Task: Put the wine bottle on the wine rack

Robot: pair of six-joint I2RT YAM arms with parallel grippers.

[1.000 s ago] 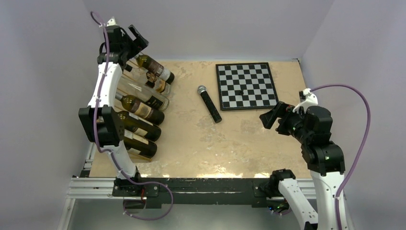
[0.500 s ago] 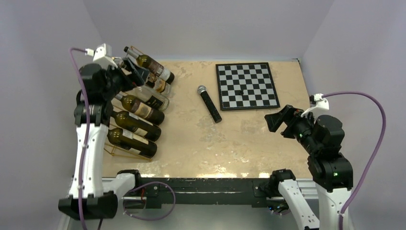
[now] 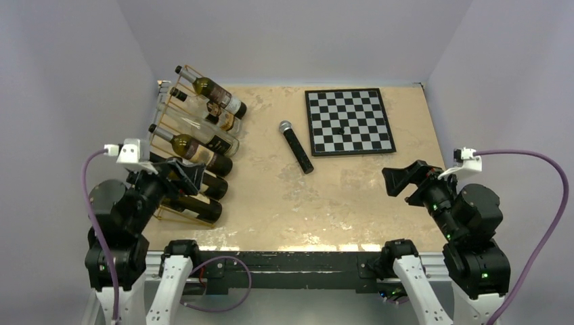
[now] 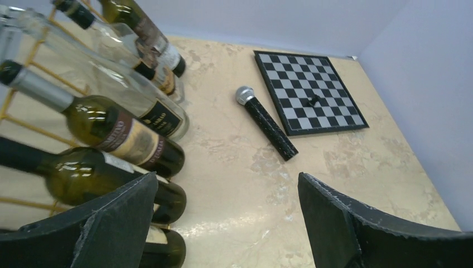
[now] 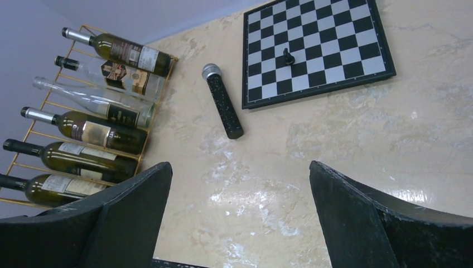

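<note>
The gold wire wine rack stands at the table's left side. Several wine bottles lie side by side on it, the farthest a dark bottle with a white label. The rack and its bottles also show in the right wrist view, and the rack's gold bars in the left wrist view. My left gripper is open and empty, held above the rack's near end. My right gripper is open and empty over the table's near right.
A black microphone lies on the table's middle. A black-and-white chessboard lies at the back right with one dark piece on it. The table is tan marble, walled on three sides.
My left arm has drawn back from the rack's far end to its near end. The farthest bottle stays on the rack. My right arm has risen a little over the near right.
</note>
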